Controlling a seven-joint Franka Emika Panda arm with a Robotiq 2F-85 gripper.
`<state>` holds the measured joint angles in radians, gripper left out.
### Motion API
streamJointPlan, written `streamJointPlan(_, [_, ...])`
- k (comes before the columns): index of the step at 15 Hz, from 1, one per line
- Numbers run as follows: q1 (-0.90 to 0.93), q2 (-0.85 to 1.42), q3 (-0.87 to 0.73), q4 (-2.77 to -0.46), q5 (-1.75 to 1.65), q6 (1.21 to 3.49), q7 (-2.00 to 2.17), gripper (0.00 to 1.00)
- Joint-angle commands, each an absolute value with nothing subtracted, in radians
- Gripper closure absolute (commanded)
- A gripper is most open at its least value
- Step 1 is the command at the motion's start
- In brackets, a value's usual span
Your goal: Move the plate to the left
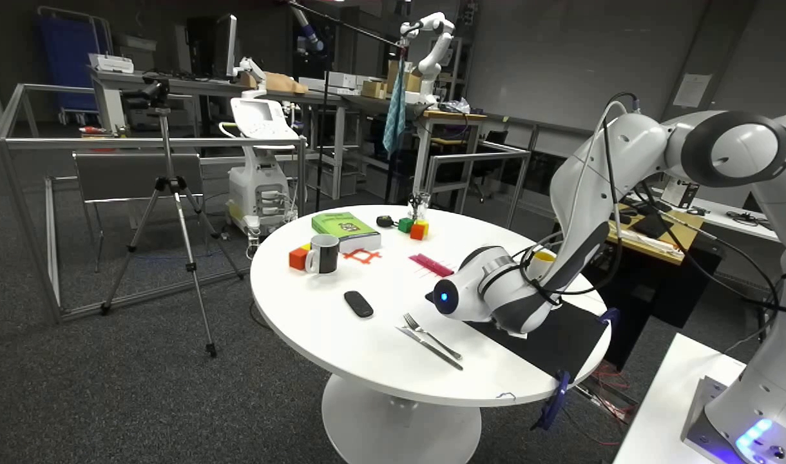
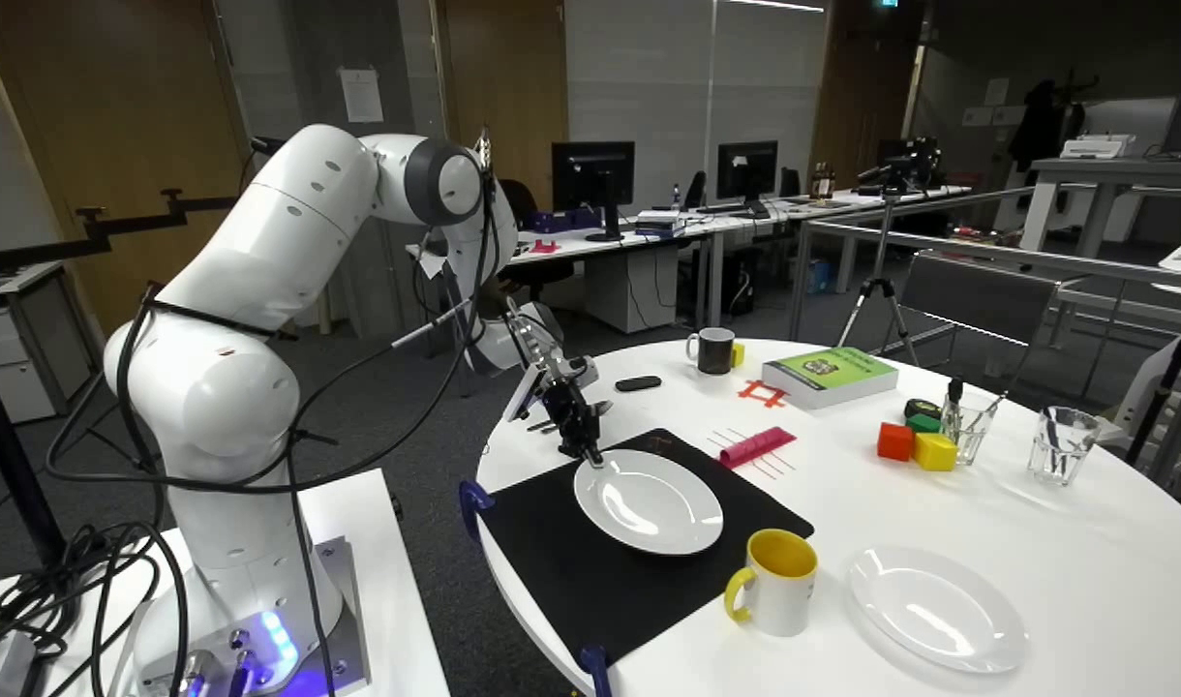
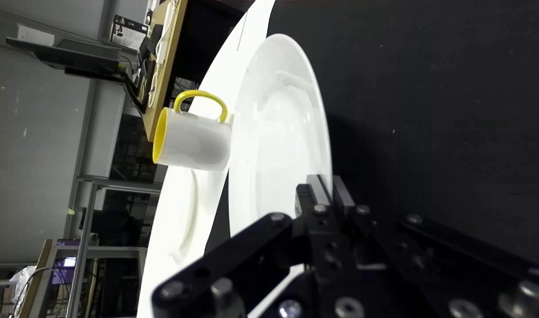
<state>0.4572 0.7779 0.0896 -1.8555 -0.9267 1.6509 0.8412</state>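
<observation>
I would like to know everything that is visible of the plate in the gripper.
The plate is plain white, round and glossy, ceramic by its look, with a raised rim; light reflects inside. It faces up over the black mat; whether it rests flat, I cannot tell. The gripper is closed on its edge.

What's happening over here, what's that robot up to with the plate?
The robot arm has its gripper closed on the rim of a white plate over the black placemat, probably to move it left. I can't tell whether the plate is lifted. A yellow-and-white mug stands on the round table between the placemat and a second plate.
</observation>
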Motion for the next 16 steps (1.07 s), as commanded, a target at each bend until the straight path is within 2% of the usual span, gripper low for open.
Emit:
streamJointPlan(1, [0.471,0.786,0.098,-1.827,-0.947,1.561,0.843,0.99])
streamJointPlan(16, [0.508,0.763,0.120,-1.794,-0.941,1.419,0.901,0.99])
